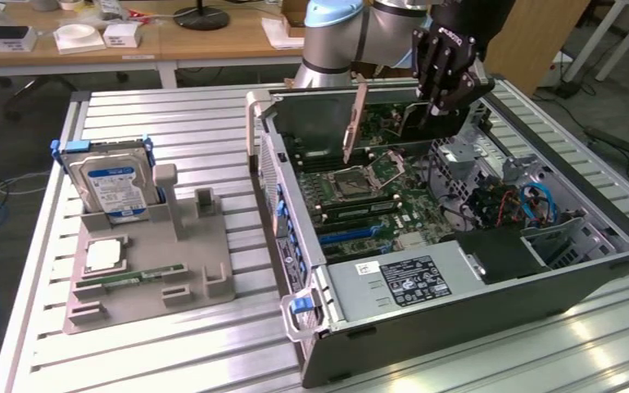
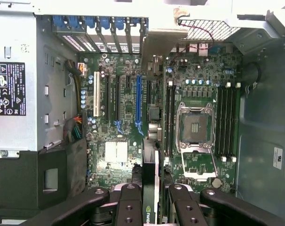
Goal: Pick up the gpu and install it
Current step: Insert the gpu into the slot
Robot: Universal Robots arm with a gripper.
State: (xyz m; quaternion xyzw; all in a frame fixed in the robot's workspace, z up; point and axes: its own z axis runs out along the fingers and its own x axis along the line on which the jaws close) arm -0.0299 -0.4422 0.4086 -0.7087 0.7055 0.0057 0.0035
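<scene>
My gripper (image 1: pixel 442 105) hangs over the far end of the open computer case (image 1: pixel 576 270), shut on the gpu (image 1: pixel 386 123). The gpu is a thin dark card held on edge, with its tan bracket (image 1: pixel 353 123) toward the exterior view's left. It is in the air above the motherboard (image 1: pixel 369 201), touching nothing. In the wrist view the gpu (image 2: pixel 150 165) shows edge-on between my gripper's (image 2: pixel 151 188) black fingers (image 2: pixel 129 200). Below it lie the motherboard (image 2: pixel 119 155) and its long blue slot (image 2: pixel 138 101).
A blue-labelled hard drive (image 1: pixel 112 184) stands in a grey fixture (image 1: pixel 173 270) at the exterior view's left, with a RAM stick (image 1: pixel 128 278) and a CPU (image 1: pixel 107 255). The power supply (image 1: pixel 402 282) fills the case's near end. Case walls and drive bays (image 1: pixel 533 205) surround the board.
</scene>
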